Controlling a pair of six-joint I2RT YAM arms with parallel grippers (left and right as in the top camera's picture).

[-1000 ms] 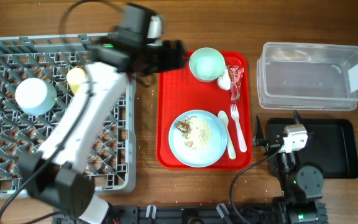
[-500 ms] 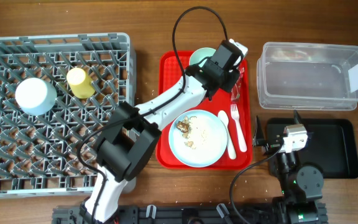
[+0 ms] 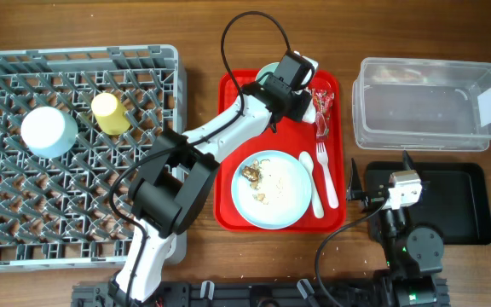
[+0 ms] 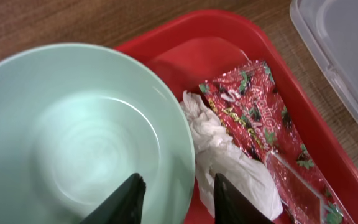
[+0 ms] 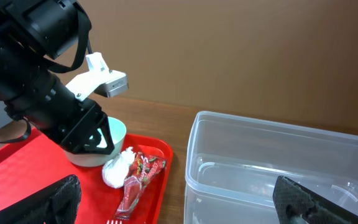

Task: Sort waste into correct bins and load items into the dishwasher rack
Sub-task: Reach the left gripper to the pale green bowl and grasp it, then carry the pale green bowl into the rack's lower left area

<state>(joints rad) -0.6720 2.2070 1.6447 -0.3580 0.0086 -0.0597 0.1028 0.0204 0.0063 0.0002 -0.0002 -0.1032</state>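
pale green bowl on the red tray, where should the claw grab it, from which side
Pinch the thin rim of the pale green bowl on the side by the crumpled white tissue, coming down at a slant: it sits upright and open, too wide to span. The left claw is closing astride it.

glossy bowl (image 4: pixel 73 137), shiny crinkled wrapper (image 4: pixel 260 130), matt paper tissue (image 4: pixel 225 165).

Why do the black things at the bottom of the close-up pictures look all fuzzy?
Left wrist view: the left gripper's fingers sit right by the lens, so they blur, while the bowl and red wrapper look clearer. Right wrist view: the right gripper's fingers blur the same way, and the clear tub is sharp. Overhead view: sharp all over.
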